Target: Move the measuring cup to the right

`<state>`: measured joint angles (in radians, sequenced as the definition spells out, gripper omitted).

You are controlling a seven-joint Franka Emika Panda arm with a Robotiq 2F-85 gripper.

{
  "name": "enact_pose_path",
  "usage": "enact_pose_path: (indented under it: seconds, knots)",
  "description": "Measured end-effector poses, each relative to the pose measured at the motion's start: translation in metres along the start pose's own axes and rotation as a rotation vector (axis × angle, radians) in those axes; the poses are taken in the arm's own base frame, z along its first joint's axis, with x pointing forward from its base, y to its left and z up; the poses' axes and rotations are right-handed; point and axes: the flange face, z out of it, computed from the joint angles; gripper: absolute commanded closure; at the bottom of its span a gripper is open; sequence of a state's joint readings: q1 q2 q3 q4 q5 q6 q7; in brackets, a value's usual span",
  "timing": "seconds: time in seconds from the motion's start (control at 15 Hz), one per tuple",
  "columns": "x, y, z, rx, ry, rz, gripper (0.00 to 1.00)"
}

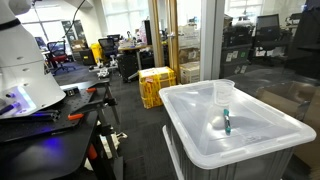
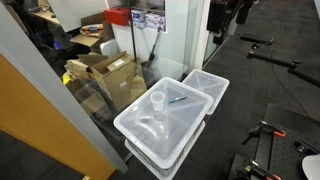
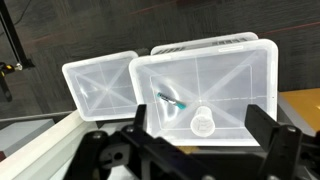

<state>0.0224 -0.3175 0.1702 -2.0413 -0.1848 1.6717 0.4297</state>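
Note:
The measuring cup point(image 1: 224, 93) is a small clear plastic cup standing upright on the white lid of a translucent storage bin point(image 1: 270, 135). It also shows in an exterior view point(image 2: 157, 100) and in the wrist view point(image 3: 203, 122). A small teal marker point(image 3: 172, 101) lies on the same lid close to the cup, apart from it. My gripper point(image 3: 201, 118) is open and empty, high above the lid, with its two dark fingers framing the cup in the wrist view. A dark shape at the top of an exterior view point(image 2: 223, 17) looks like the gripper.
A second white bin point(image 3: 100, 85) stands right beside the first. A yellow crate point(image 1: 157, 85) sits on the floor behind. Cardboard boxes point(image 2: 110, 70) stand behind a glass wall. A dark bench with tools point(image 1: 50, 115) is near the robot base.

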Motion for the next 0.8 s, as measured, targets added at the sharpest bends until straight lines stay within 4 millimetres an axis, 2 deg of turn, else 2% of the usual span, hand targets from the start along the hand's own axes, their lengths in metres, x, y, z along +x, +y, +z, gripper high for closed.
enact_pose_path:
  seconds: [0.33,0.8]
  knots:
    - [0.022,0.025,0.022,0.012,0.097,-0.054,0.0]
    - [0.026,0.058,0.065,0.013,0.198,-0.094,0.0]
